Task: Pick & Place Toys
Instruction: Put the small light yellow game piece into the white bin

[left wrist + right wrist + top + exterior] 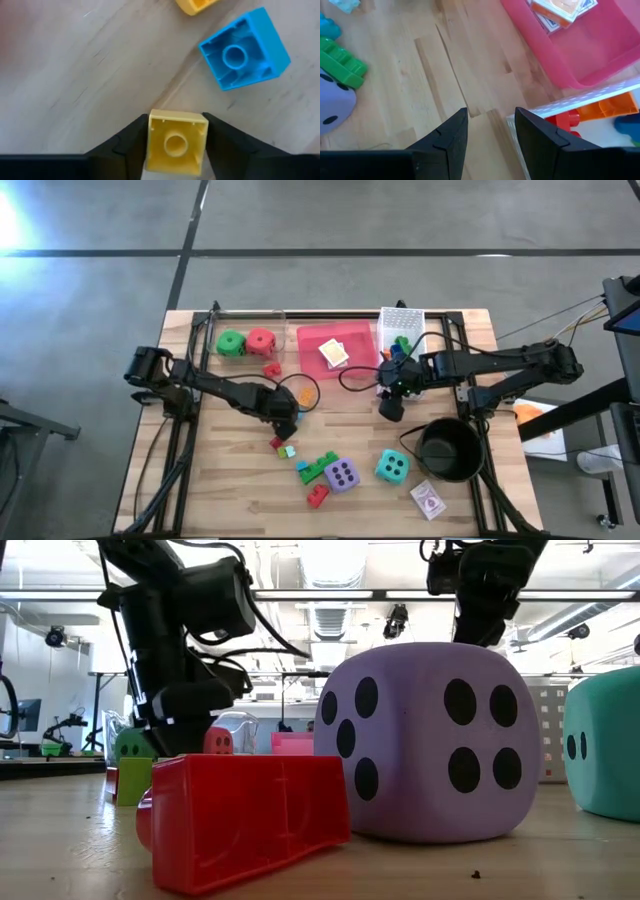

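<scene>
**Left hand closes on a yellow brick at mid-worktop**

We start nearest, with our left hand (175, 150). Its two dark fingers (131, 145) press against the opposite sides of a small square yellow plastic brick (176, 142), which sits between them with its hollow underside facing the wrist camera. We judge this a pinch across the flat walls, chosen because they give the pads parallel faces. Whether the brick is lifted clear of the pale wooden worktop (90, 75) we cannot tell.

Just beyond lies a small blue plastic brick (245, 50), also hollow side up, apart from the yellow one. A yellow-orange piece (197, 5) shows at the edge, cut off.

Farther out, loose toys crowd the front of the worktop: a purple soft die with black pips (342, 474), a teal soft die (391, 467), a red plastic brick (317, 496) and a green one (320, 469).

Our right hand (490, 132) hangs above bare wood beside the pink plastic tray (570, 60) and the white mesh basket (580, 102). Its fingers stand partly apart with nothing between them. We judge it waits there, near the containers, while the left works.
</scene>
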Controlling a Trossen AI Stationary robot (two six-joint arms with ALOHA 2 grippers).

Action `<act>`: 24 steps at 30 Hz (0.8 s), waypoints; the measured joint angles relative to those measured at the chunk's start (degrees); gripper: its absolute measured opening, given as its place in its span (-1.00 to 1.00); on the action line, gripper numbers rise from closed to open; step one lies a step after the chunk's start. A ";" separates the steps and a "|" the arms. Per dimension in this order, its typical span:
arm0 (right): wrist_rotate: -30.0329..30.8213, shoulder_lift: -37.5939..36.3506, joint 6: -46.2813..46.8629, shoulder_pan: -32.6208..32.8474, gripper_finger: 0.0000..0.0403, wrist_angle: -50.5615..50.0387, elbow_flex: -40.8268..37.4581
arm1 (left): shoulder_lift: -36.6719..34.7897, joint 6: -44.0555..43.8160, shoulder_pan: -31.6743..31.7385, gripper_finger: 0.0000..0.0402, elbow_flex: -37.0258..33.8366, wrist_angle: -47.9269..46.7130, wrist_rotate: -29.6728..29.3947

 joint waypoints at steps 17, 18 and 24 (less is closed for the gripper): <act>-0.14 0.00 -7.44 -0.02 -0.23 15.93 -0.20 | -4.15 14.85 2.33 -0.34 -1.42 17.32 -8.22; -0.15 0.00 -9.21 -0.02 -0.23 18.96 -0.34 | -4.15 15.71 2.05 -0.34 -1.58 18.13 -8.33; 2.55 0.00 -18.77 -0.13 -0.23 38.62 -2.08 | -6.42 21.14 2.64 -0.34 0.29 17.20 -7.91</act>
